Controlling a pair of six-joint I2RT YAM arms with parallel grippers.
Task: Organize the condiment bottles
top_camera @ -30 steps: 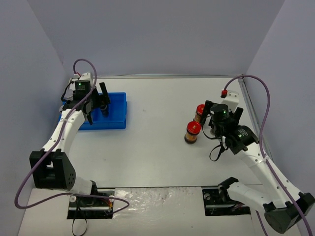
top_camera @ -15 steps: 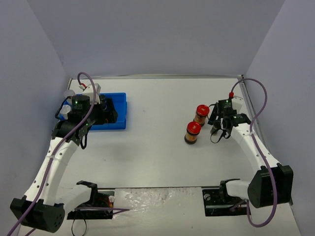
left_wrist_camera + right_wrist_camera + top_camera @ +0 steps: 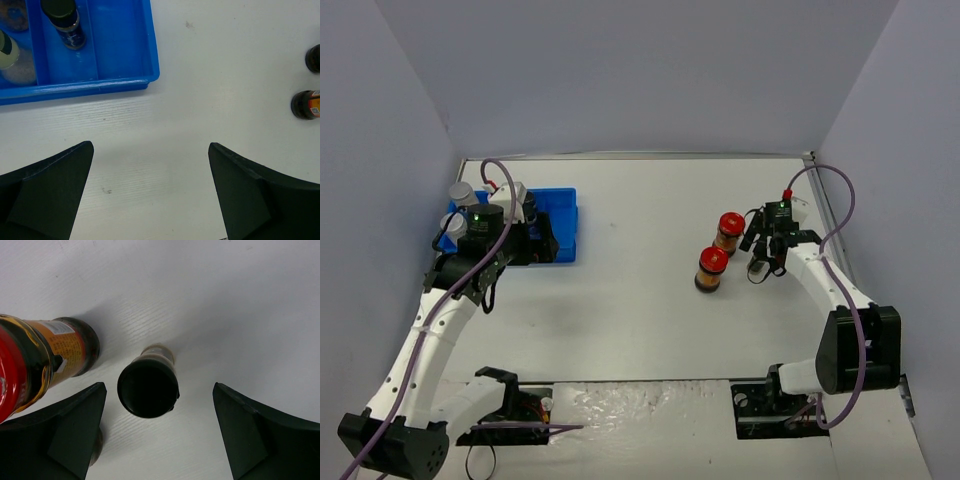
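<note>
A small black-capped bottle stands upright on the white table between the fingers of my right gripper, which is open with a gap on each side of the cap. Beside it on the left is a red-lidded orange-brown jar. From above, two red-lidded jars stand just left of the right gripper. My left gripper is open over bare table, just in front of the blue tray. A black-capped bottle and a pale-filled one stand in the tray.
The blue tray sits at the table's left, with silver-lidded jars along its far-left side. Grey walls close in the table on the left, back and right. The right arm's cable loops near the right wall.
My left gripper has pulled back from above the tray to the table just in front of it. My right arm has swung round and settled its gripper over the small black-capped bottle.
</note>
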